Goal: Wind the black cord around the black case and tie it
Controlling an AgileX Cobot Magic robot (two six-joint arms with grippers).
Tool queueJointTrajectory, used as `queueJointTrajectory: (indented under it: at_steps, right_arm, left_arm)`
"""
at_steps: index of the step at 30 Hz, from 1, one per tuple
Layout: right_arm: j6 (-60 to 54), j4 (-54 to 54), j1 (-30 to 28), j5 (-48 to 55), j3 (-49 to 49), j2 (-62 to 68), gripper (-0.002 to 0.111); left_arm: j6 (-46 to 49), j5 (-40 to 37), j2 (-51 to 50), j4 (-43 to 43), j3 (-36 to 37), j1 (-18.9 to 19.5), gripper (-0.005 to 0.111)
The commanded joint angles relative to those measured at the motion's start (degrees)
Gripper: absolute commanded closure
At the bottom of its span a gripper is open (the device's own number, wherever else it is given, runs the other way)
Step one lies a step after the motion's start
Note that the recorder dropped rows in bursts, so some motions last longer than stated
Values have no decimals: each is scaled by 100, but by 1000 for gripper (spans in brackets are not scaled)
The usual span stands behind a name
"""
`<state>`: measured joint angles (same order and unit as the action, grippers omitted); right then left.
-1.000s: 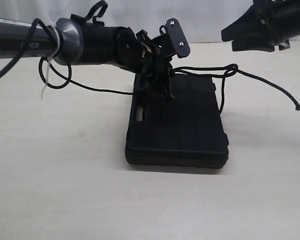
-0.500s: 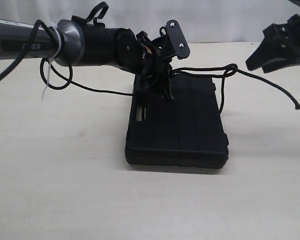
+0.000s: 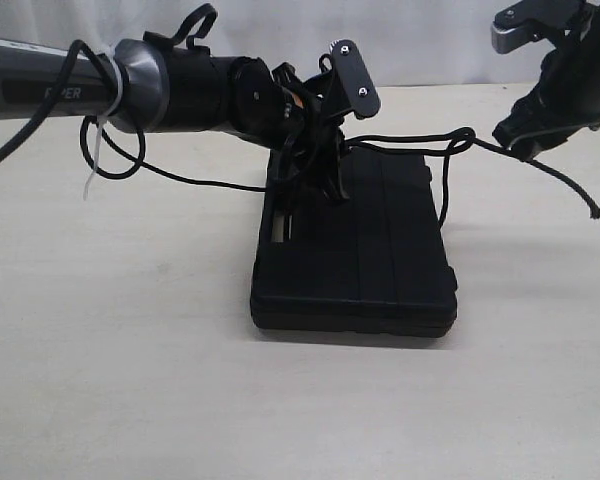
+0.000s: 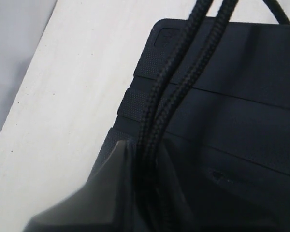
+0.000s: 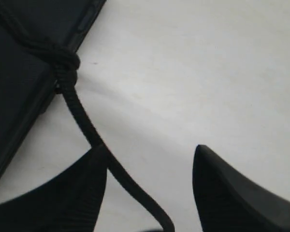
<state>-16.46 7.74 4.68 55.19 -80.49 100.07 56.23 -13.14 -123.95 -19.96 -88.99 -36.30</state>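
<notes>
Risk, missed grab: the cord [image 5: 86, 121] runs between the jaws of my right end effector [image 5: 150, 150] but hugs one finger. If I close off-centre, I think it could roll out instead of seating.
Risk, case drag: the case [image 3: 355, 250] lies loose on the table [image 3: 130, 380]. A hard pull on the tail could slide or swing it, because only the left arm's hold steadies that end.
Risk, slack knot: the knot [image 5: 63, 60] sits right at the case corner and looks only loosely drawn. Pulling along the wrong line may tip it off the corner and loosen the wrap.
Risk, left grip: a jerk from the right could pull the doubled strand through the left fingers.
Left end effector [image 4: 141, 164]: it looks closed, pinching the doubled strand of cord just above the lid at the far left corner. I can't see the contact itself, as the cord disappears between dark fingers.
Right end effector: part open and gripping nothing. The single tail strand passes through the gap, against or just beside one finger and clear of the other.
Cord: it crosses the far end of the case to the knot at the far right corner. From there the tail trails onto the table, its free end well out to the right.
Case: flat on the table, mid-scene, lid up.
</notes>
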Motion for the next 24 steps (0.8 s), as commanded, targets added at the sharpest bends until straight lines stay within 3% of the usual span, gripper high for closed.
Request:
queueJointTrajectory:
  at_steps: [1,6,11,13,16,24]
  right_arm:
    - [-435,-247,21,-195,225,157,57]
    - [322,514,21,-542,382,242,57]
    - [230,426,21,-664,466,282,58]
    - [267,412,21,-607,466,332,72]
    - [265,412,21,-475,466,332,104]
    - [587,658,21,-454,453,-45,104]
  left_arm:
    - [-45,57,-8,-8,-39,5,107]
    - [39,32,-8,-6,-39,5,107]
    - [66,23,-8,-6,-39,5,107]
    - [66,23,-8,-6,-39,5,107]
    - [93,-57,-8,-6,-39,5,107]
    - [252,-289,-57,-6,-39,5,107]
